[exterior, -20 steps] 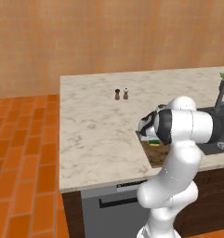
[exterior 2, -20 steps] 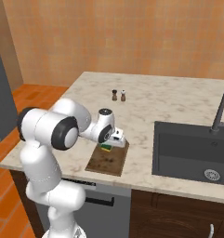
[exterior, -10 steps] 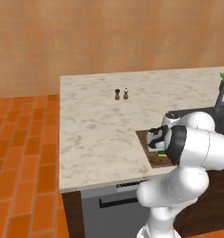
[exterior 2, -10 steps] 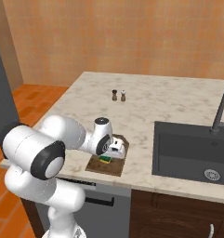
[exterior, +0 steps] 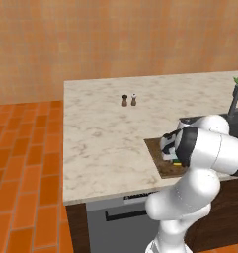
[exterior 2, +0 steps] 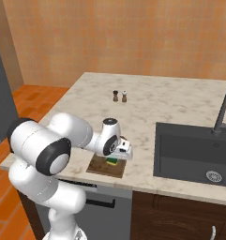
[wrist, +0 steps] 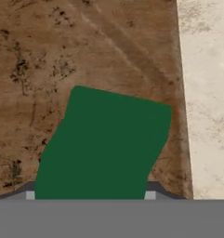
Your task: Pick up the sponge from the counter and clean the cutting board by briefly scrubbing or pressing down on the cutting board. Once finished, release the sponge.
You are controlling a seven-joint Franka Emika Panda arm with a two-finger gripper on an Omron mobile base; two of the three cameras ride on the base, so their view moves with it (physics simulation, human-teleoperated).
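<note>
The green-topped sponge (wrist: 104, 144) lies pressed flat on the dark brown cutting board (wrist: 62, 46); in the right base view its yellow layer peeks out at the sponge (exterior 2: 113, 161). My gripper (exterior 2: 115, 157) points straight down over the cutting board (exterior 2: 101, 168) and is shut on the sponge. The board sits at the front edge of the marble counter (exterior 2: 147, 108). In the left base view my forearm covers most of the cutting board (exterior: 156, 149), and a sliver of the sponge (exterior: 176, 162) shows under the hand. The fingertips are almost hidden behind the sponge.
Two small shakers (exterior 2: 119, 96) stand mid-counter, also seen as shakers (exterior: 129, 100). A dark sink basin (exterior 2: 194, 150) with a faucet (exterior 2: 224, 110) lies to the right of the board. The counter's front edge (exterior 2: 133, 185) runs just beside the board.
The arm folded lower and its elbow swung outward. The gripper came down with the sponge onto the near part of the cutting board.
</note>
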